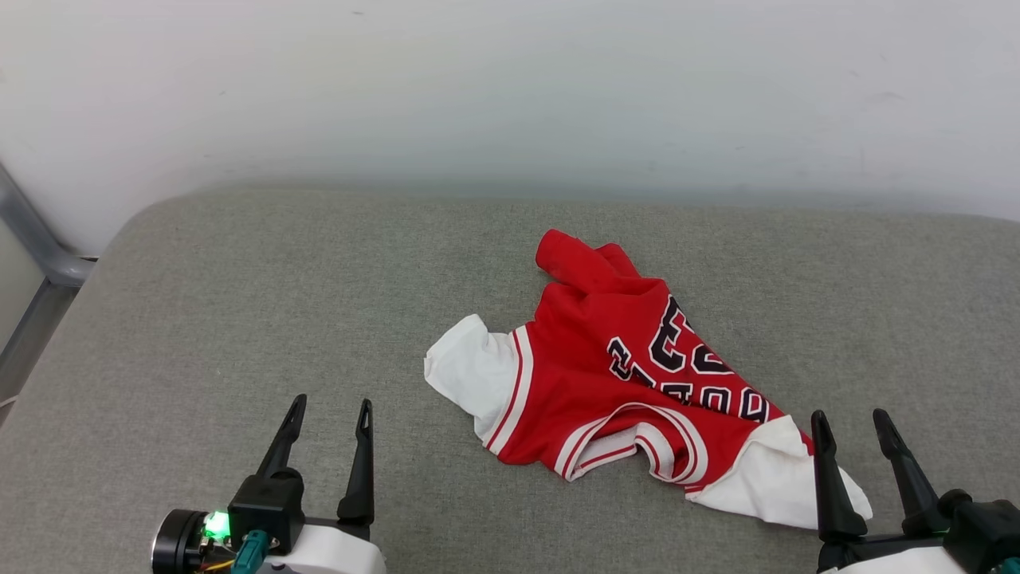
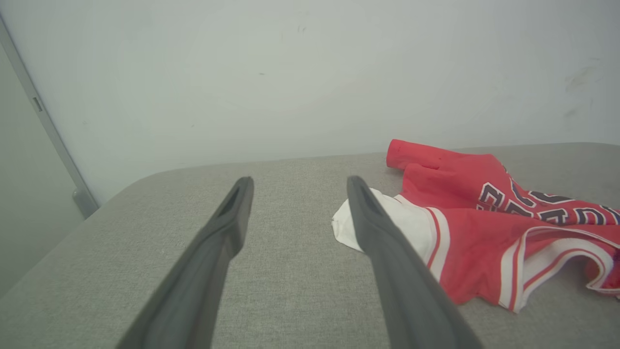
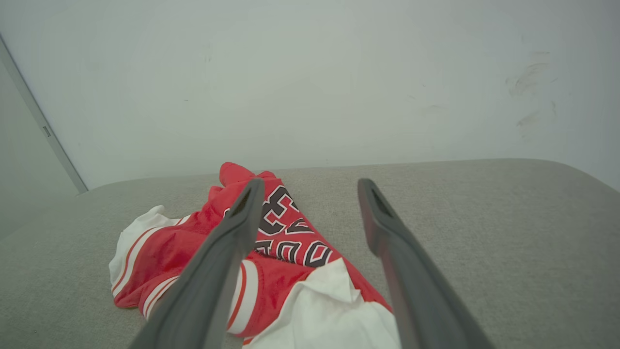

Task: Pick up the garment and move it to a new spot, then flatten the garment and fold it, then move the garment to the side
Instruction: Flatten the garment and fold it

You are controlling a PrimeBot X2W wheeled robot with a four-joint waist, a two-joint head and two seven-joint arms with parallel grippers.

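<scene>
The crumpled red jersey T-shirt with white short sleeves (image 1: 613,383) lies right of centre on the grey fabric-covered counter (image 1: 239,319). The left gripper (image 1: 332,402) and right gripper (image 1: 849,414) stand spread apart and empty, the right one by a white sleeve.

Head looks down, wrists low, garment (image 1: 594,391) shared

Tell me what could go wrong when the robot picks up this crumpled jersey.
The garment lies bunched, layers overlapping, so a pinch may catch several layers and it may not open flat. The open right gripper sits by the near white sleeve; gripping only that could drag the rest.
</scene>
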